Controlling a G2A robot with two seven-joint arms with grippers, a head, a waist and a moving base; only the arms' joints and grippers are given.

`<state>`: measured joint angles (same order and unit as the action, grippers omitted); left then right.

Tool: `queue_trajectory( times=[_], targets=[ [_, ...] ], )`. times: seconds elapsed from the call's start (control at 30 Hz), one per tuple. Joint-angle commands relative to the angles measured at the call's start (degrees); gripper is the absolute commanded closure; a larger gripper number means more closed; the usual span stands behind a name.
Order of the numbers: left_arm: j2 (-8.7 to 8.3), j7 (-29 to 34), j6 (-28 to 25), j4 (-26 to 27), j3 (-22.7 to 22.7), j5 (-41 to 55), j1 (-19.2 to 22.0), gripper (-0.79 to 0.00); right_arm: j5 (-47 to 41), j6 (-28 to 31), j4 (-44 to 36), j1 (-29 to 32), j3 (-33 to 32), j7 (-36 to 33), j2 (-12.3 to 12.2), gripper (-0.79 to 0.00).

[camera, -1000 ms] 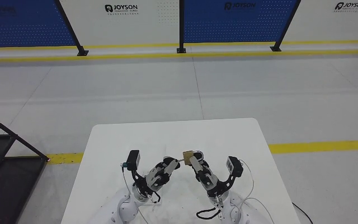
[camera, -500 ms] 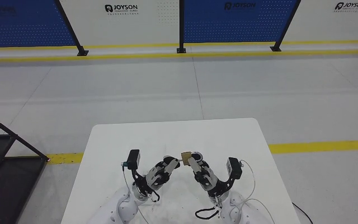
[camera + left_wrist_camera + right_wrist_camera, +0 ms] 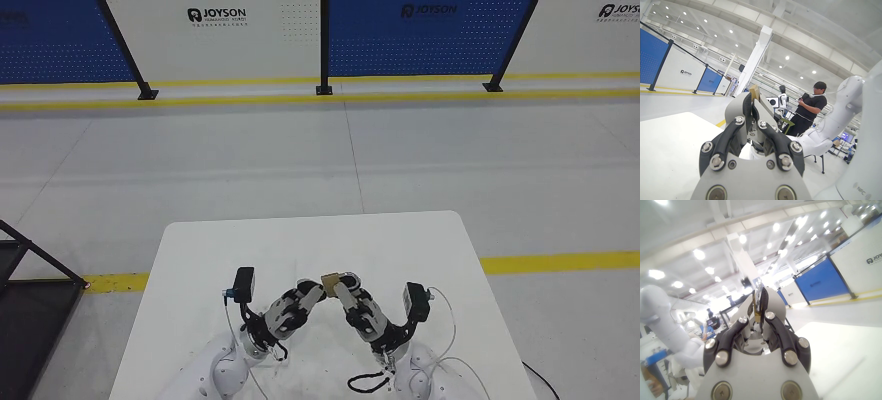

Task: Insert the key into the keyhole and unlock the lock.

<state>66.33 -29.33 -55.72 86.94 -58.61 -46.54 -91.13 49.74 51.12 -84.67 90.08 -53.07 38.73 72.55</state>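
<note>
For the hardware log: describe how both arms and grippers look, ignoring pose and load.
The left arm and right arm have rounded white shells. The left gripper and right gripper match: white bodies, black link bars fixed with silver screws, white jaws lined with black ribbed pads. A black camera box rides each wrist, trailing cables.

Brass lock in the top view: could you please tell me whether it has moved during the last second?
Yes. The brass lock has shifted slightly to the left and toward the near edge of the table, away from its far edge.
</note>
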Motion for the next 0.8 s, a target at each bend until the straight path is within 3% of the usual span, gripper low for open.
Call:
queue_trajectory(
  times=[0.0,0.57,0.6,0.63,0.7,0.77],
  targets=[
    [0.12,-0.71,0.28,-0.01,-0.17,-0.66,-0.12,0.0,-1.08,-0.04,-0.11,0.07,-0.17,-0.75,0.02,0.0],
    [1.12,-3.42,0.79,-1.46,0.3,-3.25,0.14,0.0,-5.05,-1.52,-1.34,0.91,-1.27,-6.68,0.13,0.0],
    [1.14,-3.29,0.6,-1.58,0.25,-2.93,0.22,0.0,-5.15,-1.51,-1.31,0.95,-1.31,-6.78,0.15,-0.274],
    [1.16,-3.09,0.49,-1.64,0.17,-2.72,0.29,0.0,-5.22,-1.5,-1.33,0.97,-1.35,-6.88,0.17,-0.354],
    [1.2,-2.97,0.18,-1.69,0.04,-2.11,0.32,0.0,-5.36,-1.46,-1.3,1.07,-1.43,-7.06,0.21,-0.499],
    [1.24,-2.73,0.01,-1.79,-0.11,-1.62,0.34,0.0,-5.33,-1.3,-1.23,1.21,-1.52,-7.29,0.22,-0.453]
  ],
)
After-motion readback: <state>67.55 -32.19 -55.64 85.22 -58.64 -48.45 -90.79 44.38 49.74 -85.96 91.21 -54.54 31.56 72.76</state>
